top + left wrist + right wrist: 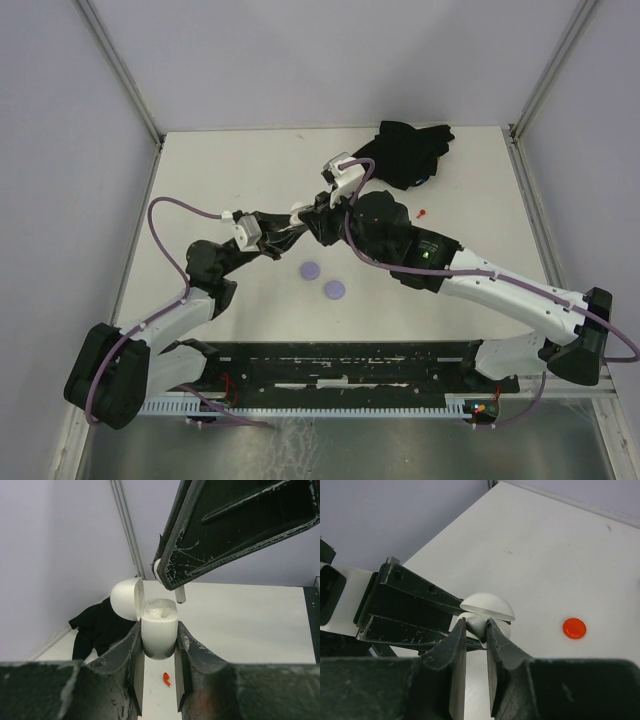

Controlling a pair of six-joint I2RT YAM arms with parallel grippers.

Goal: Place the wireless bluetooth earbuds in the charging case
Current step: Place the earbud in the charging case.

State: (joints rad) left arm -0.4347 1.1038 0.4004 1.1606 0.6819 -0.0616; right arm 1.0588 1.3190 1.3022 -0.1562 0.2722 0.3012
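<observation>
Two tools are meeting above the middle of the table (200,170), well apart from every edge. Bare surface is lying open toward the far left corner and along the left side.

The left tool (158,632) is clamping one white charging case (160,620) by its sides. It is holding the case upright with the lid (126,599) swung open to one side. The right tool (476,626) is pinching one white earbud (180,594) between fingers drawn close together. The bud is hanging stem down just above the open mouth of the case, by its rim and not seated. Whether the stem is touching the rim cannot be told.

From the top external view the arms are hiding the bud and part of the case. That view is showing two lavender discs (310,270) lying on the near side of the tools, close together but apart. It is also showing one black cloth (405,150) bunched against the far edge to the right.

In the left wrist view the mouth of the case is facing up, and one red earbud (167,679) is lying on the table beyond the case, seen between the fingers. The cloth is sitting behind the lid.

In the right wrist view the left tool's fingers (410,610) are reaching in under the domed lid. One red disc (574,628) is lying flat on open table, well apart from the case.
</observation>
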